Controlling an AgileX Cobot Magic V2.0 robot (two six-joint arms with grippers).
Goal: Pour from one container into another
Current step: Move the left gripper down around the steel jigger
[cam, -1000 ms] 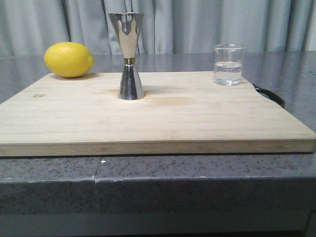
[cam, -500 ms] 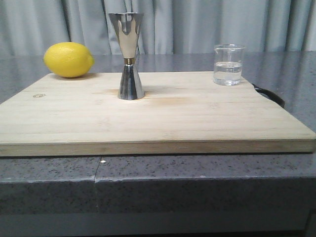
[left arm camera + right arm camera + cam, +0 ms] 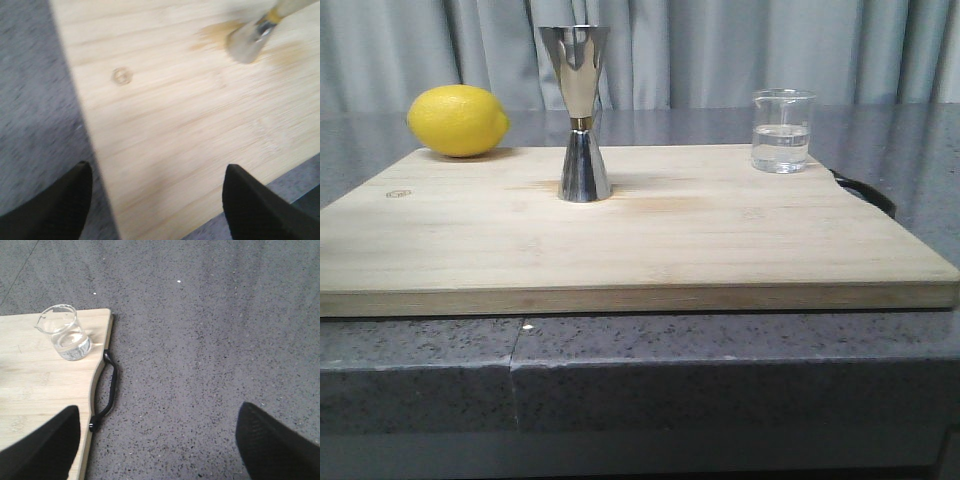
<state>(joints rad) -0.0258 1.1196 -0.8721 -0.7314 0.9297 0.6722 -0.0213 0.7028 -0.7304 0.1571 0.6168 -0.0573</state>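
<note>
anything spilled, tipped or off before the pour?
Nothing stands out. Beaker and jigger stand upright on the board, no spill visible. A faint darker stain by the jigger's base looks dry.

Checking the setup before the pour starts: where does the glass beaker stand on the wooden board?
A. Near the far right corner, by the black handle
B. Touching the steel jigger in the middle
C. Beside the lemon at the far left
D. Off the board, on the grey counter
A: the glass beaker stands at the wooden board's far right corner, close to the black handle, apart from the steel jigger.
</note>
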